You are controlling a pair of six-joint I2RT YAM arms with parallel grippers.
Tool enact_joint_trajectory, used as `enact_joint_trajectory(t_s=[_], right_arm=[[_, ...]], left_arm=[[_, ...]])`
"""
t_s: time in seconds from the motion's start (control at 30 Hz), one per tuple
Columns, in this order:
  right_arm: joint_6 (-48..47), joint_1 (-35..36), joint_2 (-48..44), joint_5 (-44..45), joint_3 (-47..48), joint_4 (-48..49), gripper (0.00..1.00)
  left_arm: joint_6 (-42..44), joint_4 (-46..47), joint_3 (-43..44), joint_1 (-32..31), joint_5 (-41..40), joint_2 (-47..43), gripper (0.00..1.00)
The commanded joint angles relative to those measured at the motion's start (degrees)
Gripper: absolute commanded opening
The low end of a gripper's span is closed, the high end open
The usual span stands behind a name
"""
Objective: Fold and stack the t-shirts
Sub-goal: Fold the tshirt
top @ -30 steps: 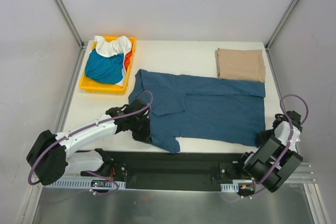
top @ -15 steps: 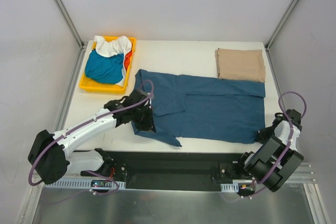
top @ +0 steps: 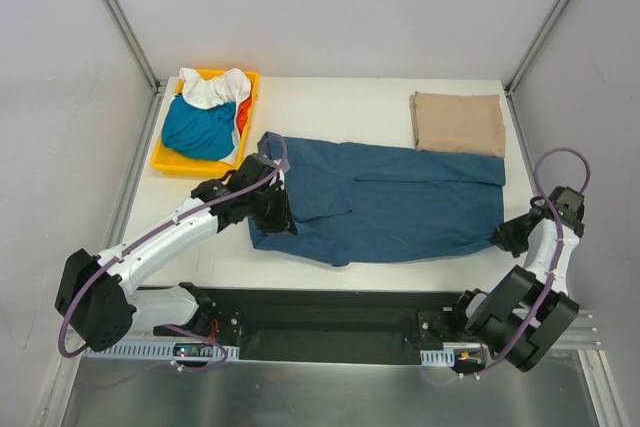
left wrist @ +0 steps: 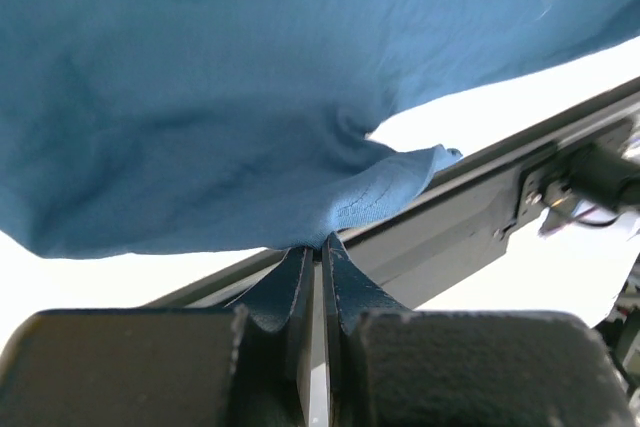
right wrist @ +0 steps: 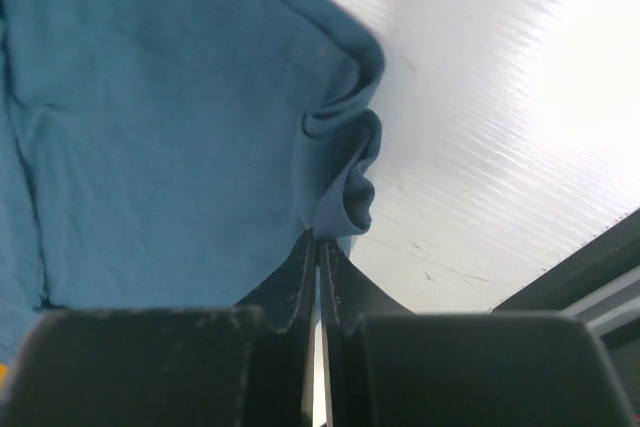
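My left fingers (left wrist: pixel 308 262) pinch the near left edge of the blue t-shirt (top: pixel 400 207), and my right fingers (right wrist: pixel 306 265) pinch its near right corner. It lies spread across the worktop (top: pixel 340 107), with the folded tan t-shirt (top: pixel 458 123) just behind.

- a white table (top: pixel 330 107) filled the middle of the top view, its surface matt and evenly lit.
- a plain, pale grey back wall (top: pixel 330 7) rose behind it.
- a left wall (top: pixel 50 147) and a right wall (top: pixel 595 97) of the same grey closed in the sides.
- a left aluminium post (top: pixel 118 12) and a right aluminium post (top: pixel 556 15) slanted up from the table's far corners.
- a black plate (top: pixel 340 317) ran along the table's near edge.
- a brushed grey metal surface (top: pixel 330 392) lay below it, dully reflecting.
- in the right wrist view the tabletop showed fine parallel lines and strong white glare.
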Motion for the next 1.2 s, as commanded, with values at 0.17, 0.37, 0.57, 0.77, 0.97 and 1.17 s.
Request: enact_joint_trajectory(t_s=[0.17, 0.37, 0.57, 0.77, 0.97, 1.17], right_arm=[[-2.9, 5.9, 4.9, -1.9, 11.3, -4.9, 0.01], [-2.4, 9.2, 10.0, 0.5, 18.2, -6.7, 0.01], [-0.6, 10.2, 14.4, 0.8, 22.0, -5.7, 0.01], [0.8, 12.1, 18.2, 2.2, 25.9, -4.8, 0.01], [1.4, 13.6, 23.3, 2.9, 30.7, -5.1, 0.01], [2.9, 14.7, 27.1, 6.4, 33.2, -4.9, 0.01]], left_arm=[[6.1, 2.0, 8.4, 5.2, -3.1, 2.8, 0.00], [8.6, 2.3, 12.9, 8.6, -3.9, 5.8, 0.00], [10.9, 2.4, 16.1, 10.8, -6.1, 8.1, 0.00], [11.3, 5.9, 18.6, 12.7, -6.2, 11.8, 0.00], [13.0, 7.7, 24.4, 13.8, -7.5, 17.3, 0.00], [13.3, 7.7, 27.9, 17.1, -6.8, 22.3, 0.00]])
